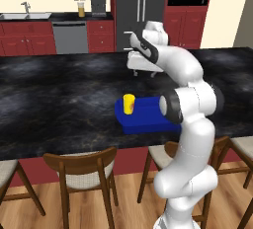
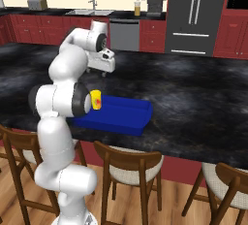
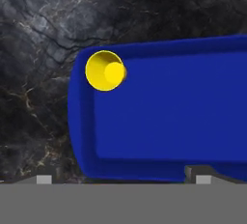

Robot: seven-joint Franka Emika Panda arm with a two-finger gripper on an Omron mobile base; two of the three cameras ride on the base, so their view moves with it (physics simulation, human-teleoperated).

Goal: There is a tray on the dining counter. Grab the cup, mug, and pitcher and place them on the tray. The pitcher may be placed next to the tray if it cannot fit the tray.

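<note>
**Operator:** Hand view check: any readable writing or brand marks?

**Technician:** No legible text. The cup is plain yellow seen from above; in the right base view it carries a red-orange mark on its side, not readable as lettering.

**Operator:** Locate the task items.

**Technician:** The cup stands upright inside the tray, in the corner at upper left of the hand view. The tray rests on the dining counter, centre frame in the left base view. The pitcher stands on the far counter, upper left, beside a grey appliance.

**Operator:** Pincer condition?

**Technician:** The gripper is spread wide, holding nothing, above the tray.

**Operator:** Obstructions?

**Technician:** The arm covers the tray's right end in the left base view. Wooden chairs line the counter's near edge.
</note>
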